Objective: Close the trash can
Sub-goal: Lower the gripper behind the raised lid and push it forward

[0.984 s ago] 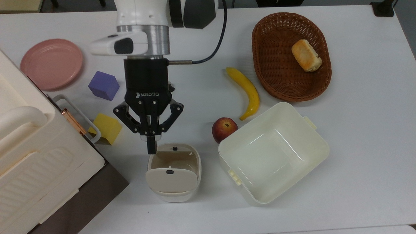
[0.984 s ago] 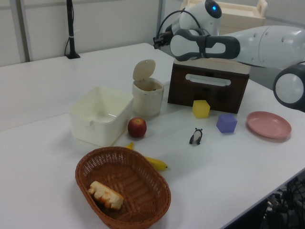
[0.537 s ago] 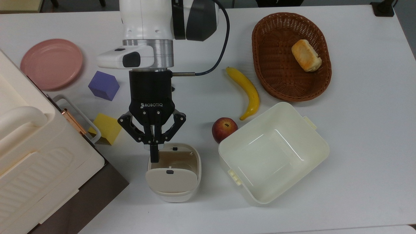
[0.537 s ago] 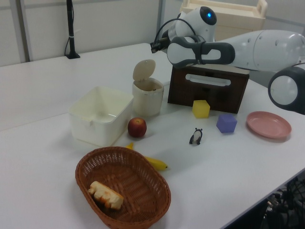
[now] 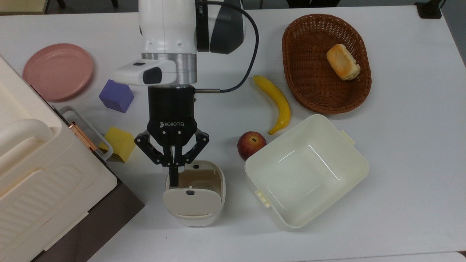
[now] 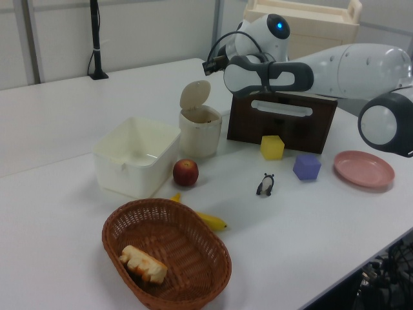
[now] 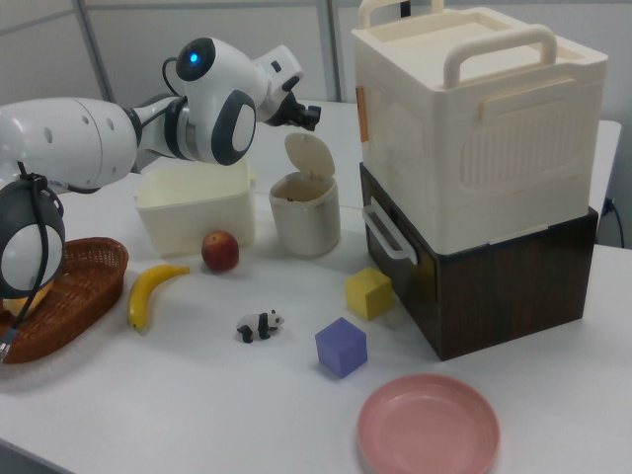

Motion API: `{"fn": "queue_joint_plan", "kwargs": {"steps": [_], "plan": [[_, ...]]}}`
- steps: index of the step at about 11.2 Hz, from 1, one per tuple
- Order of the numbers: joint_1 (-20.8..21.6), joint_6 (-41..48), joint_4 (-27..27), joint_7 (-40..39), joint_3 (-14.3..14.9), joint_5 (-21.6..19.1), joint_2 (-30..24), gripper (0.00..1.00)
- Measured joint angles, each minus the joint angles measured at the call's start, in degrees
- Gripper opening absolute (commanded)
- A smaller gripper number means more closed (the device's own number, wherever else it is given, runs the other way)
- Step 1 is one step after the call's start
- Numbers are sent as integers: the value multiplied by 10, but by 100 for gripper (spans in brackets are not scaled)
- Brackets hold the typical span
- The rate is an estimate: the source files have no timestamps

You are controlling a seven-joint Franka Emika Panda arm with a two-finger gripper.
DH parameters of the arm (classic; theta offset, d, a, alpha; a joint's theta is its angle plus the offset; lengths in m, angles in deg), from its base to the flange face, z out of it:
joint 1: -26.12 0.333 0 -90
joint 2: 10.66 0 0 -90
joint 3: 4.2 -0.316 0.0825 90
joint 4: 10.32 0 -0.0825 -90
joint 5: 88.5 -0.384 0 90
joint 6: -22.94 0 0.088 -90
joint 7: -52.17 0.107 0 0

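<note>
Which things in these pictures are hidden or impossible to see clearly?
- Inside of the trash can: top view, its raised lid and the gripper cover much of the opening; from the left and right views the walls hide the bottom.
- Contact between gripper and lid: none of the three views settles it.
- Big cream box: cut off by the top view's left edge.
- Small panda figure: too small for details.

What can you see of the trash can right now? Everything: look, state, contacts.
The trash can is a small white, rounded-square bin that looks like plastic, standing upright on the white table between the stacked boxes and the cream tub. Its beige-grey hinged lid stands raised, a small black button on it. The inside looks brownish. The gripper hangs over its rim, fingers together; contact is unclear.
</note>
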Motion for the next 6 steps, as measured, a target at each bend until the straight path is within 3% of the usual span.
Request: {"fn": "queue_joint_plan", "kwargs": {"steps": [6], "plan": [[10,0,-2,0,7,0,8,0]]}}
